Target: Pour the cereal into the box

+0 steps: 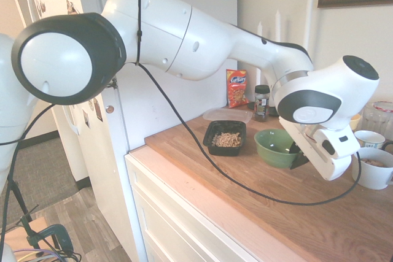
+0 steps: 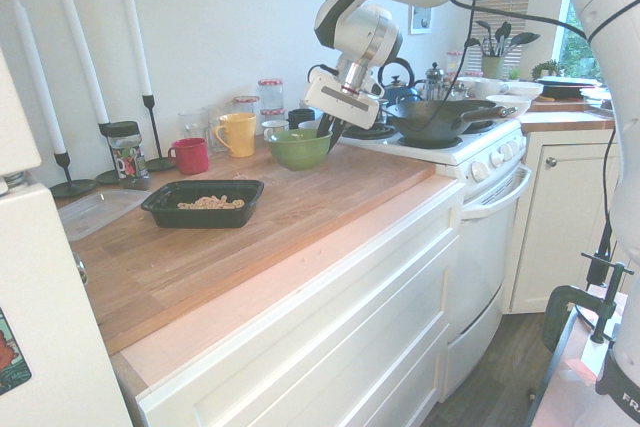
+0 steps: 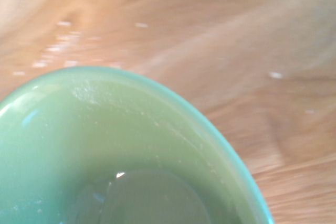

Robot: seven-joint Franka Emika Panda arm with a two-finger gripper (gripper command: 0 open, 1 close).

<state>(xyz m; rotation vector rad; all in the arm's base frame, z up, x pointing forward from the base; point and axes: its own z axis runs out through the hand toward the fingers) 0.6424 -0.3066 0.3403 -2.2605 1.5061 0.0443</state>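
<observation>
The gripper [image 2: 332,133] pinches the rim of the green bowl [image 2: 298,149], fingers pressed together on its wall, tilted steeply down. Bare wooden counter [image 2: 300,207] spreads toward the front edge. Further along, the cereal [image 2: 211,203] lies in the black box [image 2: 203,203].

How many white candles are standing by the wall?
3. All three stand in dark holders at the back of the counter: the tallest candle nearest the red mug, the middle candle, and the outer candle. None appear hidden.
</observation>
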